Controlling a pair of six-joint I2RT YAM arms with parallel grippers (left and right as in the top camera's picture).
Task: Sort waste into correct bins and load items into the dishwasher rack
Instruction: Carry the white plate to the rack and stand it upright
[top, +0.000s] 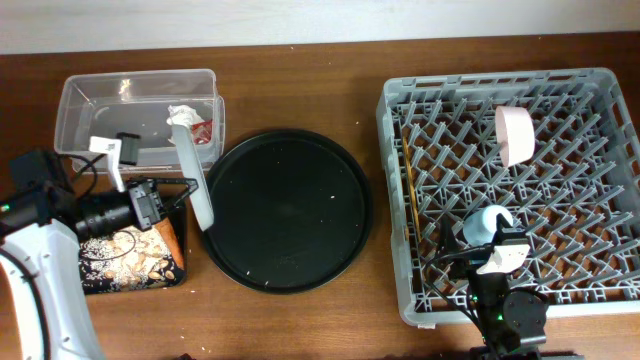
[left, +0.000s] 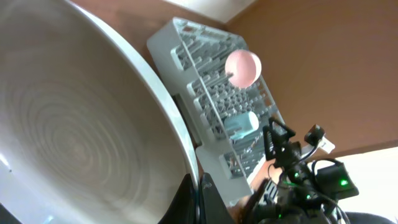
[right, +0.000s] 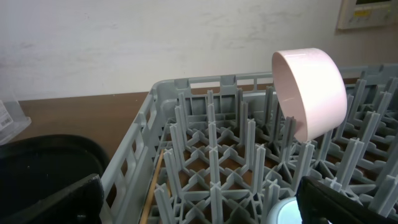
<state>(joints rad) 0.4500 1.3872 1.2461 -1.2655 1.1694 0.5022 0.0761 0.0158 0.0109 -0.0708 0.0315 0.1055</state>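
- The pale grey-white shallow round dish (top: 194, 175) is held on edge beside the large round black tray (top: 290, 215); its rim is clamped by the left gripper (left: 198, 198);
- the right gripper (right: 199, 193) is spread wide, nothing grasped, near the small light-blue cup (top: 487, 220) in the large grey plastic dishwasher rack (top: 600, 90).

We read no text anywhere — wall panel (right: 368, 14) and the label (right: 5, 116) on the clear tub (right: 17, 126) too blurred.
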